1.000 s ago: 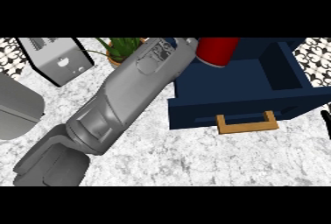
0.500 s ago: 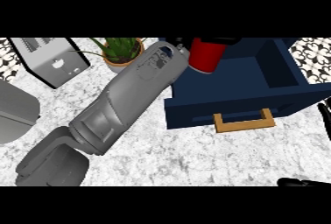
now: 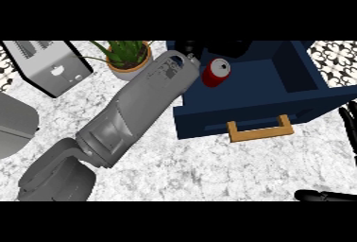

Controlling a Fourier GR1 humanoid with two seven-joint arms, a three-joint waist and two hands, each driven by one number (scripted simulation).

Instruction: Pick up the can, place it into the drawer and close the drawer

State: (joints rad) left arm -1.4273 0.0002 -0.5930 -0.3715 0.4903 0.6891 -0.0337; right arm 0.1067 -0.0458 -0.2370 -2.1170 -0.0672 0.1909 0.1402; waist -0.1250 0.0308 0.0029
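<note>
Left forearm (image 3: 143, 111): long grey casing, smooth and rounded, with darker recessed panels and cut-outs near the wrist end; bulkier grey segment at the elbow end, joined by a seam. Left hand (image 3: 226, 47): black, mostly hidden in shadow. Right hand (image 3: 327, 195): black, slender fingers (image 3: 349, 123) showing at the view's right edge and lower right corner.

Red can (image 3: 216, 73), navy drawer (image 3: 279, 90) w/ tan handle (image 3: 259, 130), marbled counter (image 3: 209, 165).

One can (image 3: 216, 73), one drawer (image 3: 279, 90), one plant (image 3: 127, 56).
</note>
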